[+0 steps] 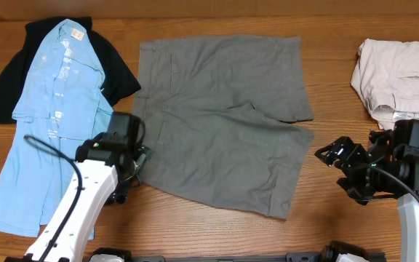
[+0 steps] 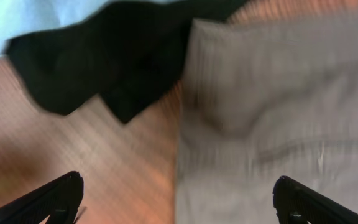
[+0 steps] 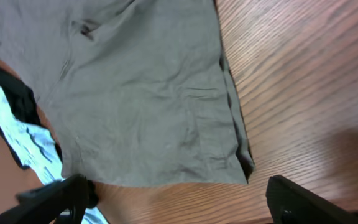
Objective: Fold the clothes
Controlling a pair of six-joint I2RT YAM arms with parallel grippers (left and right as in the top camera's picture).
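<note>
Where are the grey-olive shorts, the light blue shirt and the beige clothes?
Grey-olive cotton shorts (image 1: 220, 120), overhead view, seat area.
Light blue shirt (image 1: 49, 102), overhead view, chest.
Beige garment (image 1: 398, 69), overhead view, middle.

Left wrist view is blurred. The light blue shirt (image 1: 49, 94) hides most of the black shirt (image 1: 118, 73); the frame edge crops the beige garment (image 1: 398, 73).

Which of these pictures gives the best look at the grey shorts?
The overhead view: the grey shorts show whole, spread flat. The left wrist view gives only a blurred part; the right wrist view a sharp part, cropped at the top.
</note>
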